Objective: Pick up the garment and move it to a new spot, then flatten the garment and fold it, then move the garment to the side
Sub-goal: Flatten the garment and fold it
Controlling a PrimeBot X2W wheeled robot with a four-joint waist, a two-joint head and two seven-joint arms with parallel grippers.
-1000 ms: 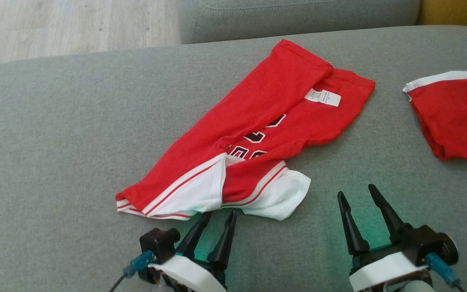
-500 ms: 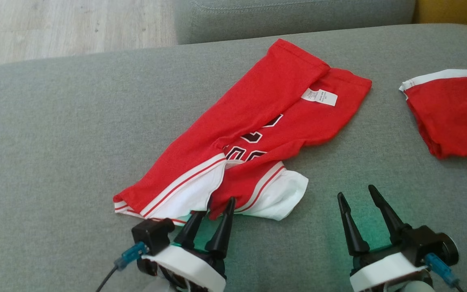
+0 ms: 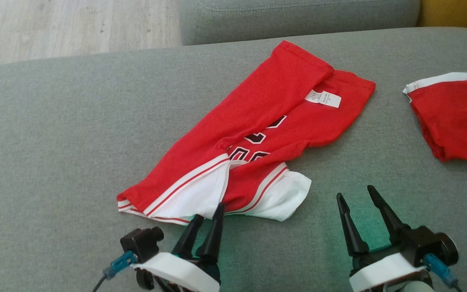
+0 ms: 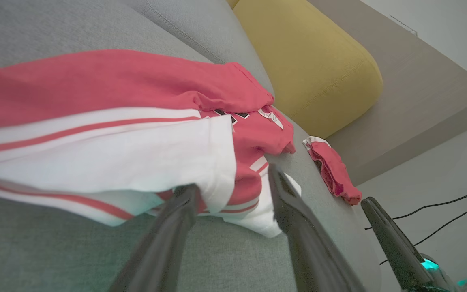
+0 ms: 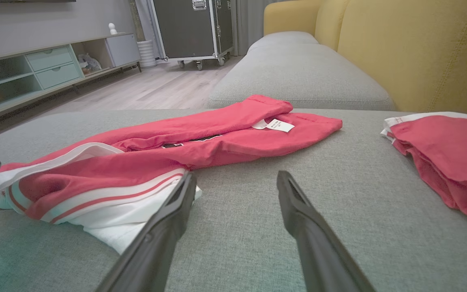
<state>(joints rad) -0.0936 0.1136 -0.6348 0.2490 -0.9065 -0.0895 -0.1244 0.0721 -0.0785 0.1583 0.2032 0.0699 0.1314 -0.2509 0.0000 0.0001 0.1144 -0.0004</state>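
Red garment [image 3: 258,121] is being seen lying slanted across the grey sofa cushion [image 3: 55,142], loosely folded, red end far, white striped hem near. A white label [image 3: 323,98] is being shown on its far part. Left gripper [image 3: 209,211] is being held at the near hem, jaws wide; in the left wrist view its fingers [image 4: 168,235] are being held apart with a corner of the white hem lying between them, nothing being pinched. Right gripper [image 3: 355,191] is being held low over bare cushion just right of the hem, jaws wide, nothing being gripped. Another red cloth [image 3: 456,121] is being seen well apart, to the right on the same cushion.
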